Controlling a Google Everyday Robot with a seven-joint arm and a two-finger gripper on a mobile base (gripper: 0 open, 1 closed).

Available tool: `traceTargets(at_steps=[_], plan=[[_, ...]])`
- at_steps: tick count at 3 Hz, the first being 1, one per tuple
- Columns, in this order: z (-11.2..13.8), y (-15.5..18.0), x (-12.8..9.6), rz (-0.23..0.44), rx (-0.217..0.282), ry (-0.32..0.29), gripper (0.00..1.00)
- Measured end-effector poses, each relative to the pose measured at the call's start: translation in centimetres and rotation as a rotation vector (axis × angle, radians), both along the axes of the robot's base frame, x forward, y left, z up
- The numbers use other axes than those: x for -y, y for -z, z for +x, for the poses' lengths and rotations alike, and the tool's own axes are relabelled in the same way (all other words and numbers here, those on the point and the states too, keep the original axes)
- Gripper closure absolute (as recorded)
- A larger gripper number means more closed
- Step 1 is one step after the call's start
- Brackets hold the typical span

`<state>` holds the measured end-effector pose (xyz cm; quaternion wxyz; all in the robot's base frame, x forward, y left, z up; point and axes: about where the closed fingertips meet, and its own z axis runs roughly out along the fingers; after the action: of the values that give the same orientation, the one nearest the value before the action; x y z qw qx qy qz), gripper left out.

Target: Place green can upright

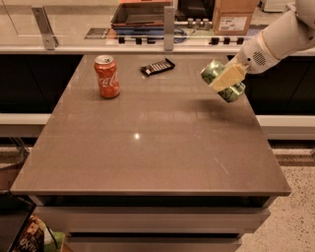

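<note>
The green can (216,75), with a mottled light-green and white label, is held tilted in the air above the right part of the brown table (147,142). My gripper (225,78) is shut on the green can, its pale yellow finger (227,76) lying across the can's side. The white arm comes in from the upper right. The can's shadow falls on the tabletop below it.
A red Coca-Cola can (107,76) stands upright at the back left of the table. A dark snack bar (157,66) lies at the back middle. Behind the table runs a counter with a tray (142,15) and a cardboard box (234,17).
</note>
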<state>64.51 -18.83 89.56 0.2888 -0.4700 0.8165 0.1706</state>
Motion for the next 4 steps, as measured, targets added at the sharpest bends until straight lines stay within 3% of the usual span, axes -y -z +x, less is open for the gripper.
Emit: traceTargets(at_steps=[1, 4], plan=[[1.1, -0.5, -0.3, 0.108, 0.037, 0.0, 1.0], [2.8, -0.5, -1.5, 0.315, 0.195, 0.036, 1.0]])
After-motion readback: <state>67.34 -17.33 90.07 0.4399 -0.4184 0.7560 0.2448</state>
